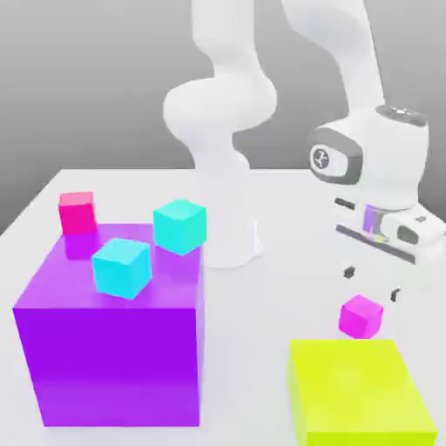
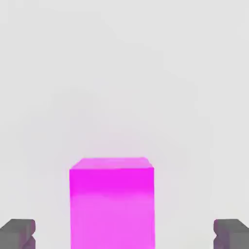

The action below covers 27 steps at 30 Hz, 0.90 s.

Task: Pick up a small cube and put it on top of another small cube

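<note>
Magenta small cube point(image 1: 361, 315) sits on the surface near the exterior view's right edge, just behind the yellow-green block point(image 1: 359, 392). Gripper point(image 1: 373, 283) hovers above it, fingers point(image 2: 17, 233) spread wide, nothing held. Likely rigid, light, smooth-faced: pinch two opposite side faces, centred, low enough to avoid slip.

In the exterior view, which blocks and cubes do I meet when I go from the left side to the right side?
Hot-pink small cube → purple block → cyan cube on the purple block → second cyan cube → small magenta cube. The yellow-green block overlaps the magenta cube sideways, so I leave it out.
</note>
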Motion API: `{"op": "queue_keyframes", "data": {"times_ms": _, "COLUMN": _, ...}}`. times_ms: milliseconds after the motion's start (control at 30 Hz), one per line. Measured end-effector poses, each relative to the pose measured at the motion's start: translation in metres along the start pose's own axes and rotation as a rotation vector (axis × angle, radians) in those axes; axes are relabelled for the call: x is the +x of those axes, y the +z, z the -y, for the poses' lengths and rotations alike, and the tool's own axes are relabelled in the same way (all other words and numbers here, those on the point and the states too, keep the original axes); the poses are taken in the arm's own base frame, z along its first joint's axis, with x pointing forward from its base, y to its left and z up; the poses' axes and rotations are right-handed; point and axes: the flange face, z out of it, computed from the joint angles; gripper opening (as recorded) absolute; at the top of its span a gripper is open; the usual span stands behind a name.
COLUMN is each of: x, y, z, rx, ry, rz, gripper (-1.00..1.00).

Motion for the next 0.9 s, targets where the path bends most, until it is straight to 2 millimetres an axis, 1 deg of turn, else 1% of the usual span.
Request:
{"op": "queue_keyframes", "data": {"times_ms": 133, "x": -0.002, "y": 0.036, "z": 0.001, "rx": 0.001, "ry": 0.000, "rz": 0.001, "gripper": 0.00}}
{"op": "queue_keyframes", "data": {"times_ms": 167, "x": -0.002, "y": 0.041, "z": 0.001, "rx": 0.001, "ry": 0.000, "rz": 0.001, "gripper": -1.00}}
{"op": "queue_keyframes", "data": {"times_ms": 367, "x": -0.003, "y": 0.043, "z": 0.001, "rx": 0.003, "ry": -0.001, "rz": 0.003, "gripper": -1.00}}
{"op": "queue_keyframes", "data": {"times_ms": 400, "x": -0.002, "y": 0.040, "z": 0.001, "rx": 0.003, "ry": -0.001, "rz": 0.003, "gripper": -1.00}}
{"op": "queue_keyframes", "data": {"times_ms": 467, "x": -0.002, "y": 0.026, "z": 0.000, "rx": 0.003, "ry": -0.001, "rz": 0.003, "gripper": -1.00}}
{"op": "queue_keyframes", "data": {"times_ms": 633, "x": -0.002, "y": -0.016, "z": 0.000, "rx": 0.003, "ry": 0.000, "rz": 0.003, "gripper": -1.00}}
{"op": "queue_keyframes", "data": {"times_ms": 667, "x": -0.001, "y": -0.022, "z": -0.007, "rx": 0.007, "ry": 0.016, "rz": 0.006, "gripper": -1.00}}
{"op": "queue_keyframes", "data": {"times_ms": 733, "x": -0.008, "y": -0.039, "z": -0.029, "rx": 0.009, "ry": 0.028, "rz": 0.012, "gripper": -1.00}}
{"op": "queue_keyframes", "data": {"times_ms": 767, "x": -0.028, "y": -0.050, "z": -0.054, "rx": 0.009, "ry": 0.078, "rz": 0.015, "gripper": -1.00}}
{"op": "queue_keyframes", "data": {"times_ms": 800, "x": -0.043, "y": -0.061, "z": -0.071, "rx": 0.010, "ry": 0.101, "rz": 0.017, "gripper": -1.00}}
{"op": "queue_keyframes", "data": {"times_ms": 900, "x": -0.083, "y": -0.096, "z": -0.110, "rx": 0.013, "ry": 0.134, "rz": 0.024, "gripper": -1.00}}
